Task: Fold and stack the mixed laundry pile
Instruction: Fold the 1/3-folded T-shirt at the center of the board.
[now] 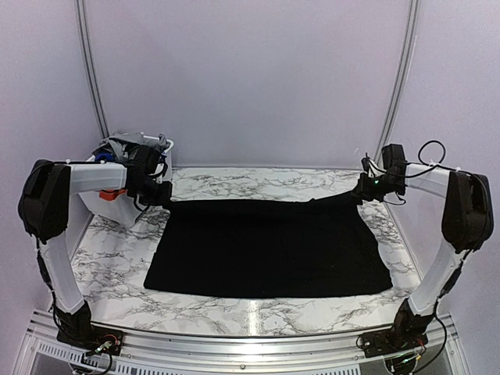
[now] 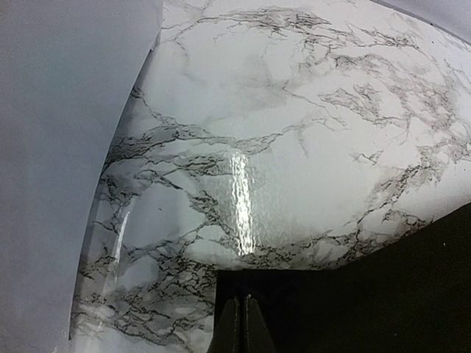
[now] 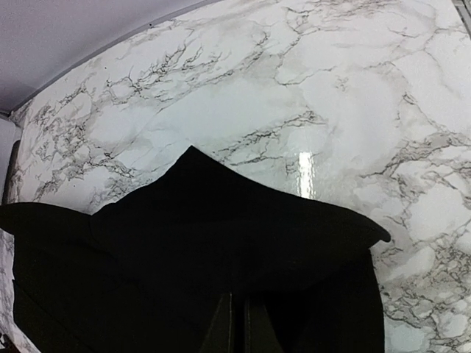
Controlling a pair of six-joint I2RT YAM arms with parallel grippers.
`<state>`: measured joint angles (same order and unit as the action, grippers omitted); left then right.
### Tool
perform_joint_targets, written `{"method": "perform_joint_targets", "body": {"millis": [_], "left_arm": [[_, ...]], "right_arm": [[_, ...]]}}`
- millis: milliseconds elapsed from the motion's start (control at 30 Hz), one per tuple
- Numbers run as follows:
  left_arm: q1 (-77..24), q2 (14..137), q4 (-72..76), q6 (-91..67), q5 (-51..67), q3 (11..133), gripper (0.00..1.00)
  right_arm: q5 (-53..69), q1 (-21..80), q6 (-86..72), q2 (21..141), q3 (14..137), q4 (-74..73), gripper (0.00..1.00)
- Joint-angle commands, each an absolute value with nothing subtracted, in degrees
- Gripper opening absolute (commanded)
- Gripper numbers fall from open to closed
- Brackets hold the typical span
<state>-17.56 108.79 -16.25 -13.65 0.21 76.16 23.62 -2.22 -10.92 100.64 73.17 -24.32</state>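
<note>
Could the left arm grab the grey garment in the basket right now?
Probably not yet: the left gripper is shut on the black garment. The grey garment lies just behind it, apparently unobstructed.

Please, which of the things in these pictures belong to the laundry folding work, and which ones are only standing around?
Belong to the job: black garment, spread on the marble table, far corners held by the left end effector and right end effector; grey and blue garments heaped at far left.
Only lying about: white basket holding those garments; marble table.
</note>
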Motion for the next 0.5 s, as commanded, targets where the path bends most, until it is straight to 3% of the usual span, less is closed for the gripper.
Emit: {"method": "perform_joint_targets", "body": {"millis": [0,133,467], "left_arm": [[-17.3,103.9,-14.9,-13.8,-1.0,72.7,0.0],[-17.2,104.0,-12.3,-15.4,-0.7,72.2,0.0],[-17.3,118.9,-9.8,-18.5,-3.2,89.2,0.0]], "right_arm": [[22.6,-3.1,-12.3,94.4,70.1,-24.1,0.0],[21.5,-4.3,-14.1,93.3,68.5,-20.3,0.0],[20.4,-5.1,-13.7,110.2,86.4,-17.9,0.0]]}}
